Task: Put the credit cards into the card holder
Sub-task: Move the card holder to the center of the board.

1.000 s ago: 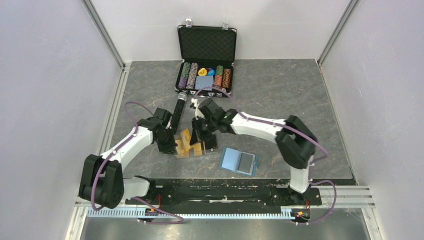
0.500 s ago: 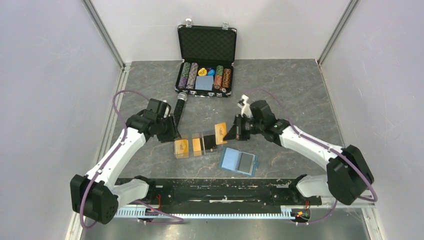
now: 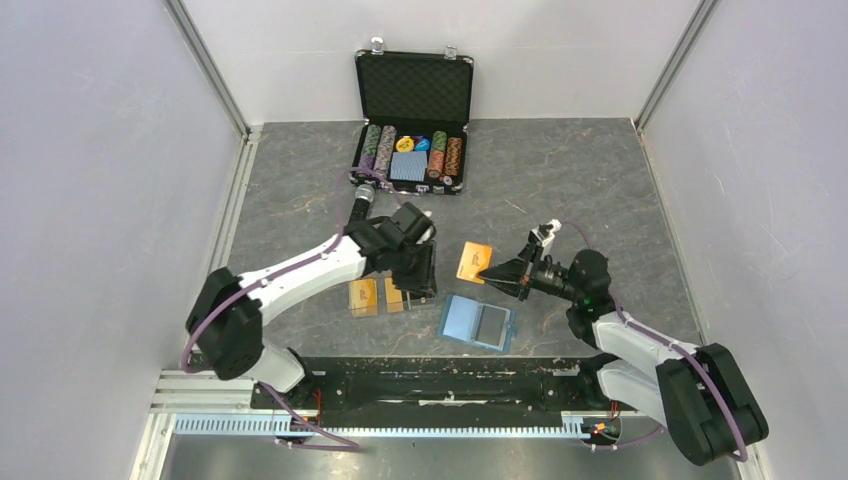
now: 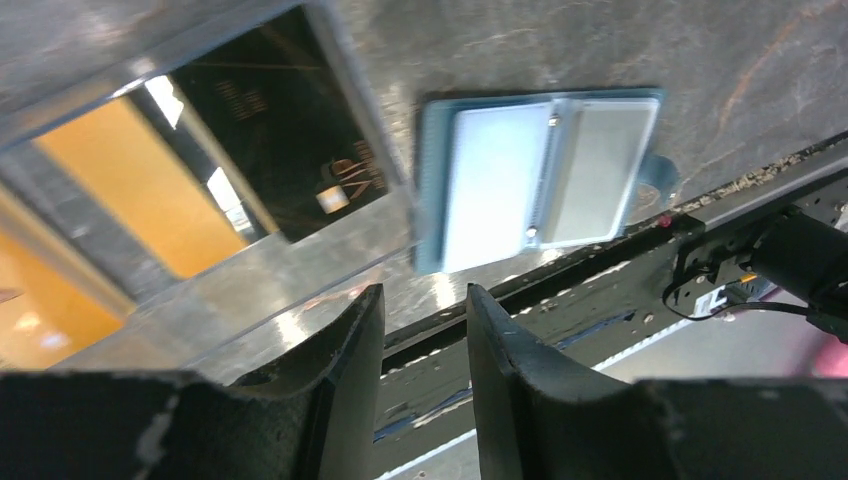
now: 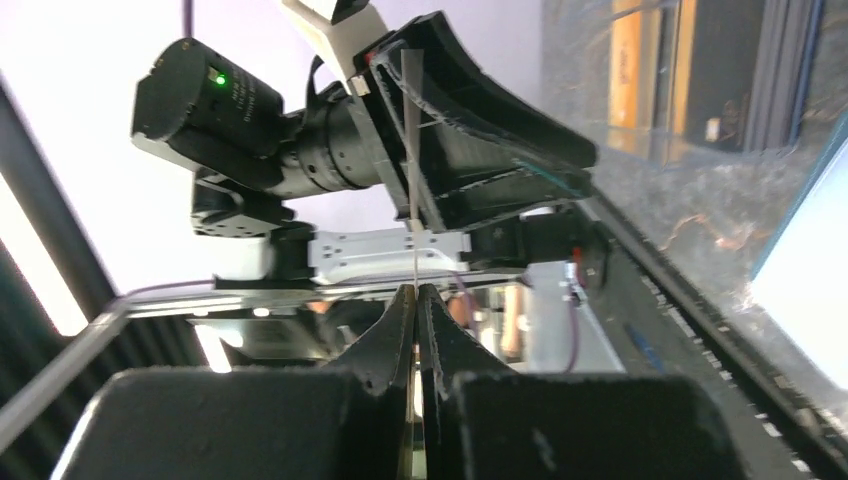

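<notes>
The teal-blue card holder [image 3: 478, 322] lies open and flat near the front edge, and it also shows in the left wrist view [image 4: 545, 175]. My right gripper [image 3: 497, 272] is shut on one orange credit card [image 3: 474, 262] and holds it above the table, behind the holder. In the right wrist view that card [image 5: 412, 200] is edge-on between my shut right gripper [image 5: 417, 292]. Two more orange cards [image 3: 362, 296] lie in the clear plastic box [image 3: 412, 285]. My left gripper [image 3: 422, 292] hovers over that box, open and empty [image 4: 425, 300].
An open black chip case [image 3: 412, 110] with poker chips and a blue-grey deck stands at the back. A black cylinder [image 3: 362, 195] lies behind the left arm. The clear box with its dark lid [image 4: 290, 150] sits just left of the holder. A black rail runs along the front edge.
My right gripper lifted an orange card from the clear box and carried it right. My left arm moved right over the box.
</notes>
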`<state>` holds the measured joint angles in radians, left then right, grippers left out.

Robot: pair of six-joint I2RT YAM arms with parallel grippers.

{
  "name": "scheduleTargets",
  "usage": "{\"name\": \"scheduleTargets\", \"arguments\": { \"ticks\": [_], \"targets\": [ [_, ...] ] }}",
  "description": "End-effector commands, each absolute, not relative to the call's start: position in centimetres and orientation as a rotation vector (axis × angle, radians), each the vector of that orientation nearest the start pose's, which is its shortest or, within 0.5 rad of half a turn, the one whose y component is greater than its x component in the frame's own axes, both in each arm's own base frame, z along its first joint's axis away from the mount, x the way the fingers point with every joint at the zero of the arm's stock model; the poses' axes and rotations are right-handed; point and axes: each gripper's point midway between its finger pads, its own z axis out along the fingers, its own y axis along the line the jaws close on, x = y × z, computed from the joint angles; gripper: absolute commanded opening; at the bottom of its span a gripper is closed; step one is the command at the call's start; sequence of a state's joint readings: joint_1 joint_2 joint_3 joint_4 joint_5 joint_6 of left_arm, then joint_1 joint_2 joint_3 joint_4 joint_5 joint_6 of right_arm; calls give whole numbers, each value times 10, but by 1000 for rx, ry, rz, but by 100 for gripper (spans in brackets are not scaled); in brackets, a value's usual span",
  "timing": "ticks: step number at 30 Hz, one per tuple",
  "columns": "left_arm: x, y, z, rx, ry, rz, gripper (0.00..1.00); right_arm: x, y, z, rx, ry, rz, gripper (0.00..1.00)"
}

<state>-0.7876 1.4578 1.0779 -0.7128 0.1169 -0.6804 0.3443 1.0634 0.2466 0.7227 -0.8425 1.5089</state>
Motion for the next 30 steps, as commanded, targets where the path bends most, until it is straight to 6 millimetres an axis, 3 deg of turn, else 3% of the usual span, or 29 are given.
{"name": "scheduleTargets", "arguments": {
  "ticks": [1, 4, 6, 9, 12, 15, 19, 22, 26, 30],
  "targets": [
    [202, -315, 124, 214, 2736, -717, 42, 170, 222, 242, 393, 1826, 2241, 0],
    [198, -331, 120, 263, 2745, -715, 42, 170, 220, 224, 414, 1884, 2181, 0],
    [197, -338, 117, 281, 2750, -705, 42, 177, 222, 200, 415, 2006, 2050, 0],
    [198, -343, 109, 286, 2762, -684, 42, 192, 216, 159, 345, 2245, 1685, 0],
    [201, -346, 99, 281, 2779, -657, 42, 195, 196, 129, 225, 2441, 1331, 0],
    [205, -348, 84, 291, 2802, -616, 42, 194, 183, 114, 158, 2508, 1168, 0],
    [211, -345, 60, 304, 2843, -511, 42, 185, 176, 95, 161, 2555, 1117, 0],
    [214, -335, 43, 302, 2885, -430, 36, 180, 175, 86, 177, 2570, 1123, 0],
    [215, -305, 29, 252, 2931, -323, 32, 176, 177, 80, 193, 2572, 1141, 0],
    [218, -272, 28, 165, 2943, -300, 31, 173, 184, 76, 198, 2571, 1178, 0]
  ]
}}
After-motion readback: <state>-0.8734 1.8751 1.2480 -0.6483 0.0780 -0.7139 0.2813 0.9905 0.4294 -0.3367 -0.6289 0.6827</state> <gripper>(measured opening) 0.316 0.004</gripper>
